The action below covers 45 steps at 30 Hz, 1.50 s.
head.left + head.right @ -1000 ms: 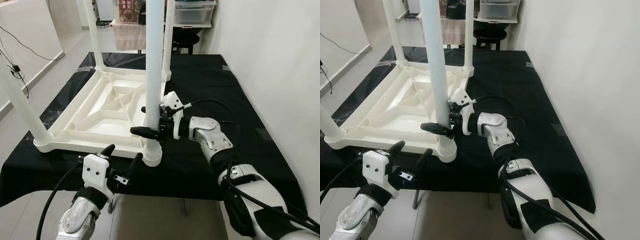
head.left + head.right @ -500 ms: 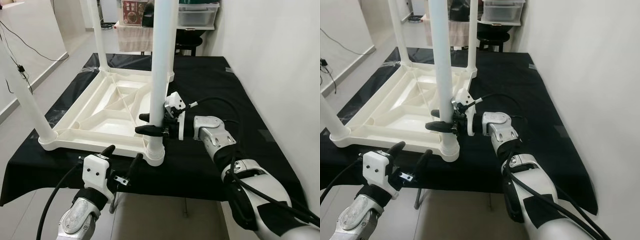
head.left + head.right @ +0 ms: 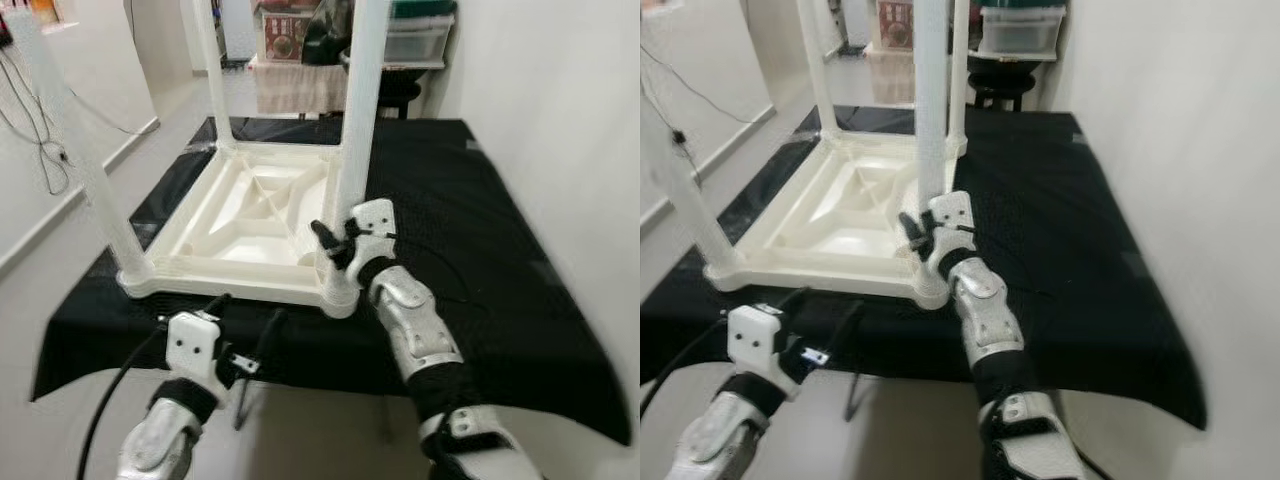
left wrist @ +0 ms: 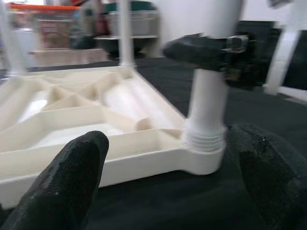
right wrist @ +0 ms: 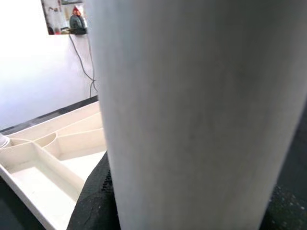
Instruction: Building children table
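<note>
A white plastic children's table point(image 3: 235, 283) lies upside down on a black-covered surface, with its legs pointing up. The near right leg point(image 3: 358, 110) stands in its corner socket point(image 4: 205, 141). My right gripper point(image 3: 333, 243) is shut on this leg just above the socket, one black finger point(image 4: 192, 48) wrapped across it. In the right wrist view the leg point(image 5: 192, 120) sits tight against the gripper. My left gripper point(image 3: 250, 306) is open just above the surface's front edge. Its fingers point(image 4: 67, 187) point at that corner, apart from it.
The black-covered surface point(image 3: 500, 250) runs right to a white wall point(image 3: 570, 100). Other legs stand at the near left point(image 3: 80, 150) and far left point(image 3: 215, 70) corners. Storage boxes point(image 3: 415, 40) and a dark stool point(image 3: 400, 90) stand behind. Cables point(image 3: 40, 150) trail on the floor at left.
The camera has shifted, so the table sits further off and more centred. My right forearm now reaches the leg from the front rather than the side, still gripping it. The left gripper stays open.
</note>
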Available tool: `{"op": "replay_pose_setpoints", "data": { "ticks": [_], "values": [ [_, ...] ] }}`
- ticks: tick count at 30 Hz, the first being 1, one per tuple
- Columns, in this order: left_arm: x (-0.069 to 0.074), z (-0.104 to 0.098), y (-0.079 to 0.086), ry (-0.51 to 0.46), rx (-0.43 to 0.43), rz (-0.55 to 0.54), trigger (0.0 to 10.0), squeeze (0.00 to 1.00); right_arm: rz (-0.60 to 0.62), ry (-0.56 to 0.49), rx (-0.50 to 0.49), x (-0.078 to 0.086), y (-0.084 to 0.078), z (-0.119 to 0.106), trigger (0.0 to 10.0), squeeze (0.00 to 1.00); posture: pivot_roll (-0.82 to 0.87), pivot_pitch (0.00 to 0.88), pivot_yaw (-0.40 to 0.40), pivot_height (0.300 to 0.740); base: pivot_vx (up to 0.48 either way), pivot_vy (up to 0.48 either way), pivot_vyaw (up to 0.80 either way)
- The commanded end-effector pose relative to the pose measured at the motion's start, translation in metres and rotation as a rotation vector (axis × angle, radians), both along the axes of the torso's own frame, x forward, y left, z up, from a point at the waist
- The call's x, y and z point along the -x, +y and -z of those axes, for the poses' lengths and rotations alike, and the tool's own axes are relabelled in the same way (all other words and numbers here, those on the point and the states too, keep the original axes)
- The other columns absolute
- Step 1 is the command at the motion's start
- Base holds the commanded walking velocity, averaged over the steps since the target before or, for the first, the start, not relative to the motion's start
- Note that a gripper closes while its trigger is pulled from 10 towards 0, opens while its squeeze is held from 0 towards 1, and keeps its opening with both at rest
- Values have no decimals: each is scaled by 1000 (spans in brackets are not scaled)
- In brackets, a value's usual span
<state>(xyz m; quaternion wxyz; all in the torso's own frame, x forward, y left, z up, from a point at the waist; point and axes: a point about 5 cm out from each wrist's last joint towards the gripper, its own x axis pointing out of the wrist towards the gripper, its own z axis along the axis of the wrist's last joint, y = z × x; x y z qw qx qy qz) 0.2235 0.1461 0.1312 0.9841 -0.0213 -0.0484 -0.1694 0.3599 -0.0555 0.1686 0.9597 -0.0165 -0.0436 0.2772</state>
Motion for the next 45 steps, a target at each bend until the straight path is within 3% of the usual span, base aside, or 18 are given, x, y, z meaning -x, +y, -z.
{"op": "replay_pose_setpoints", "data": {
  "ticks": [1,2,3,5,6,9,10,12,13,18,24,25,39,41,42,43,44,45],
  "values": [
    [-1,2,0,5,-10,1,10000,0,-75,82,68,4,11,23,1843,0,12,36,-42,740,0,0,0],
    [-1,2,0,5,-10,1,10000,0,-75,82,68,4,11,23,1843,0,12,36,-42,740,0,0,0],
    [-2,2,1,3,-10,-8,10000,0,-96,85,62,2,12,22,10000,0,14,33,-43,740,0,0,0],
    [-2,2,1,1,-10,-14,10000,0,-106,85,57,1,13,20,10000,0,14,33,-43,740,0,0,0],
    [-2,2,0,0,-10,-15,10000,0,-201,61,31,-2,17,11,10000,1000,16,31,-43,740,0,0,0],
    [-3,2,0,1,-8,-11,10000,0,-335,21,-1,-3,23,-7,10000,1000,16,30,-42,740,0,0,0],
    [-3,2,0,2,-8,-9,10000,0,-407,9,1,-2,23,-12,10000,714,16,30,-42,740,0,0,0],
    [-3,2,0,2,-8,-9,10000,0,-407,9,1,-2,23,-12,10000,714,16,30,-42,740,0,0,0],
    [-4,2,-1,3,-9,-8,10000,0,-584,-32,100,0,17,-21,10000,0,22,29,-45,740,0,0,0],
    [-4,2,0,4,-12,-9,10000,0,-761,-18,197,-4,3,-29,10000,0,28,28,-45,740,0,0,0],
    [-3,2,0,5,-14,-11,10000,0,-819,49,162,-11,-8,-37,10000,0,35,29,-44,740,0,0,0],
    [-3,3,0,5,-15,-10,10000,0,-816,62,170,-13,-10,-37,0,0,41,29,-44,740,0,0,0],
    [0,-15,-12,-39,-34,66,10000,0,-713,78,221,-12,-52,-28,0,0,14,46,-29,740,0,0,0],
    [-1,-17,-14,-46,-26,74,10000,0,-618,95,195,-10,-50,-20,0,0,1,53,-33,740,0,0,0],
    [-1,-19,-17,-52,-20,81,10000,0,-284,137,118,-11,-42,-4,0,0,-3,56,-32,740,0,0,0],
    [-1,-19,-17,-52,-20,81,10000,0,-284,137,118,-11,-42,-4,0,0,-3,56,-32,740,0,0,0],
    [-1,-21,-18,-56,-16,84,10000,0,-27,178,76,-9,-42,7,0,0,-3,56,-32,740,0,0,0],
    [-1,-21,-18,-56,-16,84,10000,0,-27,178,76,-9,-42,7,0,0,-3,56,-32,740,0,0,0]
  ]
}}
